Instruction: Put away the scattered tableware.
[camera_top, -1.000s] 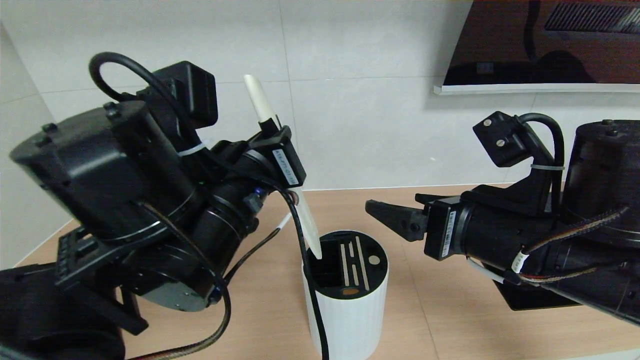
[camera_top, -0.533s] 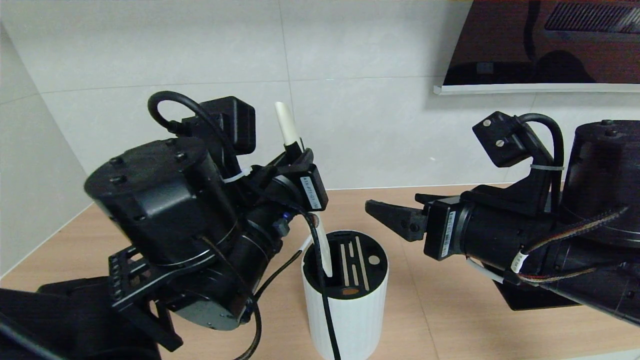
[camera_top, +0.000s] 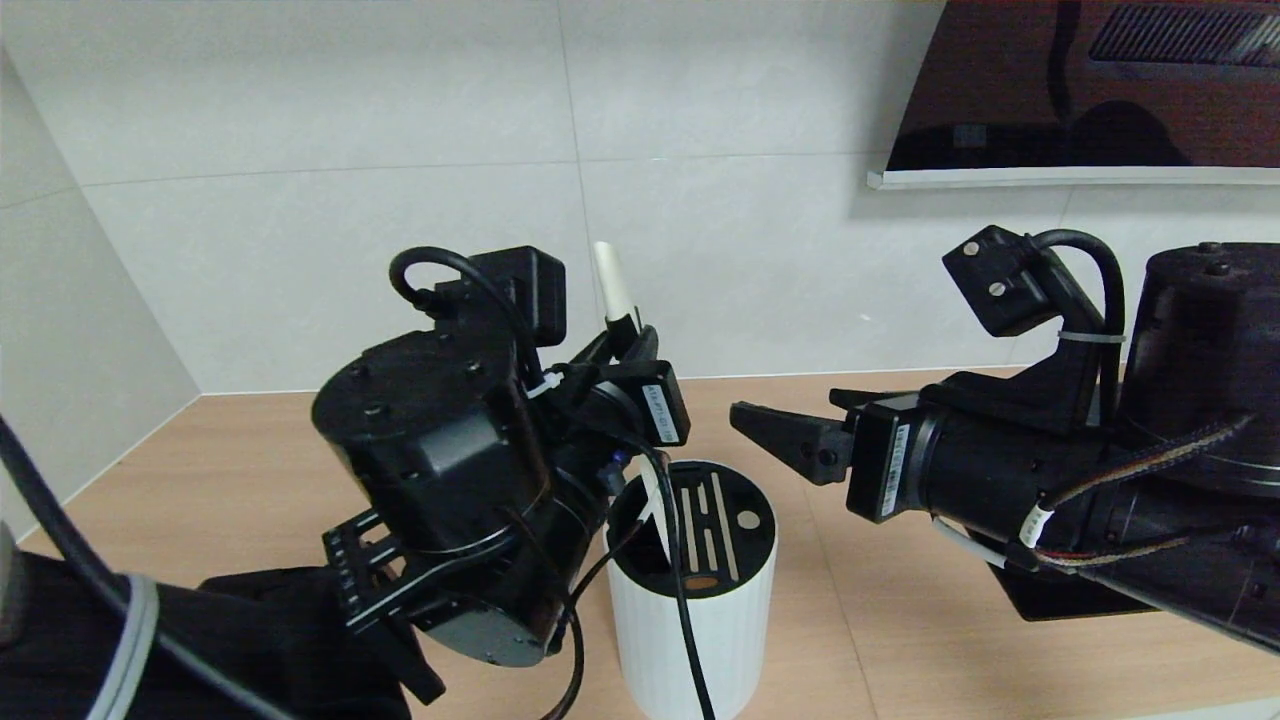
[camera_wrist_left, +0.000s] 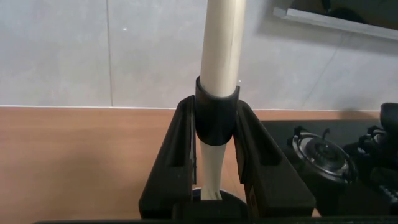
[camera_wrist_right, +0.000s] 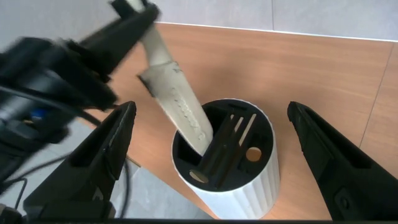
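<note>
The left gripper (camera_top: 628, 345) is held about level over the one white holder (camera_top: 700, 620) and is clamped on the one knife (camera_top: 612, 285) by its cream handle. The blade tip is dipped into the holder's big slot. The right gripper (camera_top: 790, 425) is held level just beside the holder, with its two fingers spread wide
</note>
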